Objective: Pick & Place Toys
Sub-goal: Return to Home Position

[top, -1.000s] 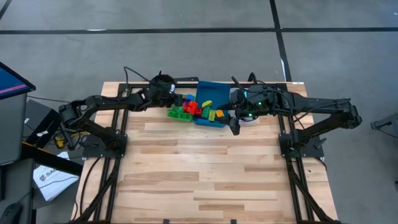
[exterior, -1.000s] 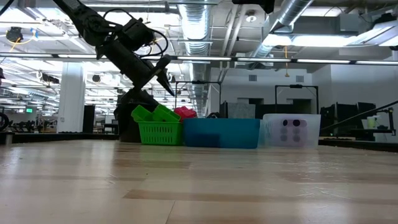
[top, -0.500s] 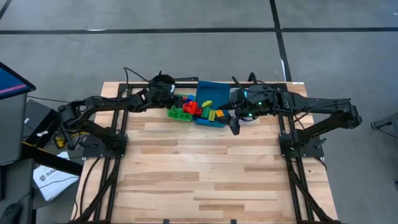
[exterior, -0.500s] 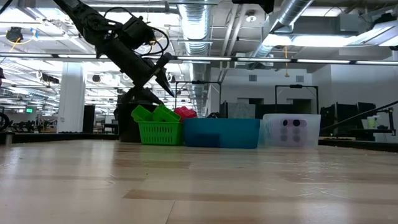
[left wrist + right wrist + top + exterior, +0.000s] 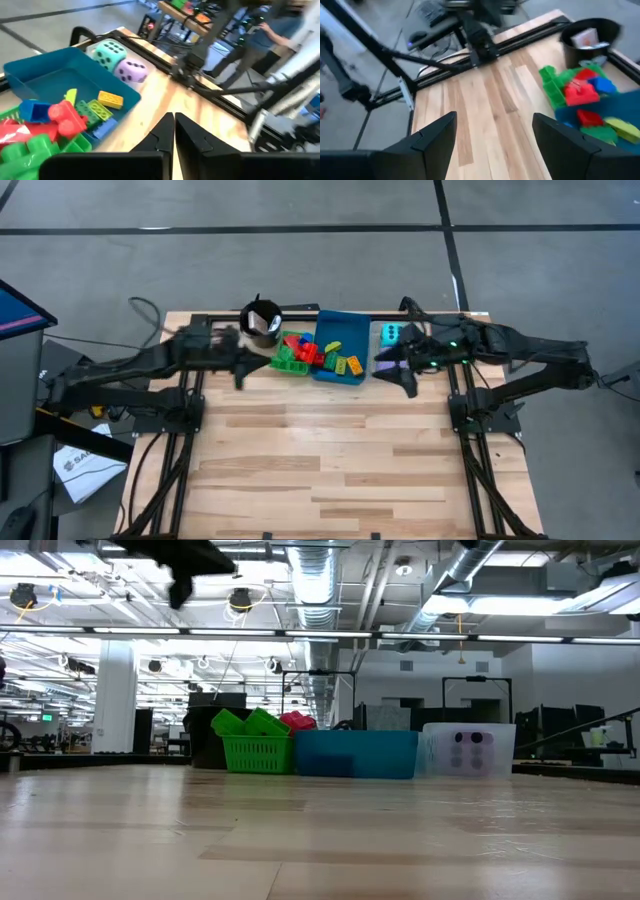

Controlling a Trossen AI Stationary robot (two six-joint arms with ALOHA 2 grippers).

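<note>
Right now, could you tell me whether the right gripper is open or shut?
Open: the right gripper has fingers wide apart, holding nothing.

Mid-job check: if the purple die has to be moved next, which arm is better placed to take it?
Right. The right gripper hangs open close beside the purple die. The left gripper is shut and sits on the far side of the blue bin from it.

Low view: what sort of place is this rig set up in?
Likely a big industrial lab or workshop hall: bare ducts and pipes overhead, long strip lights, and a grey concrete floor with dark lines around the wooden table.
</note>
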